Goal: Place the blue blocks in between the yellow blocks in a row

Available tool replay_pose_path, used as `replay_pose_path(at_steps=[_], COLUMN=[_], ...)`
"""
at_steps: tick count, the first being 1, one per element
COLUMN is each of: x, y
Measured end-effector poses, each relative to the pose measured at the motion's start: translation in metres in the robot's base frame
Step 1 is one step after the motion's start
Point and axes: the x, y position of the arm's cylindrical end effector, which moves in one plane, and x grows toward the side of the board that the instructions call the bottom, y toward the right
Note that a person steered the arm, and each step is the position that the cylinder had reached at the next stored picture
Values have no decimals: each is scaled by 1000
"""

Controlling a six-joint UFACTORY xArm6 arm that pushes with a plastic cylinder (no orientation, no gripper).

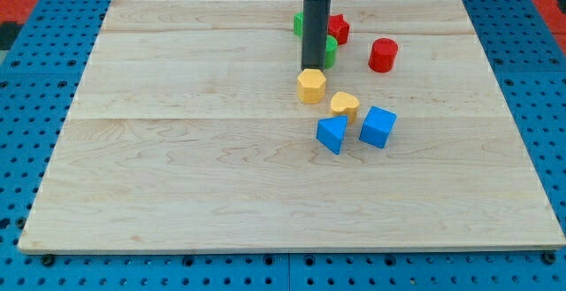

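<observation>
Centre frame: my tip (pixel 313 68), a bare rod holding nothing, sits just above the yellow hexagonal block (pixel 311 86). We judge it light, rigid, slippery; push flat faces squarely.

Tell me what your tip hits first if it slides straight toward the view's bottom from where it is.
My tip sits just above the yellow hexagonal block, so that block comes first, almost at once. The yellow heart-shaped block and the blue blocks lie further to the view's right, probably off that line.

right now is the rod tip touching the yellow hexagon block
Cannot tell. In the camera view my tip ends right at the top edge of the yellow hexagon block, with no visible gap, but contact isn't plain.
</observation>
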Motion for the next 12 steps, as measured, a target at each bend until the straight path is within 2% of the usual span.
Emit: replay_pose_path(at_steps=[1, 2, 3, 4, 5, 6, 8, 9, 10, 11, 12], x=[45, 70, 52, 72, 72, 57, 60, 92, 96, 91, 117], y=[-4, 11, -36, -2, 26, 5, 117, 131, 117, 195, 227])
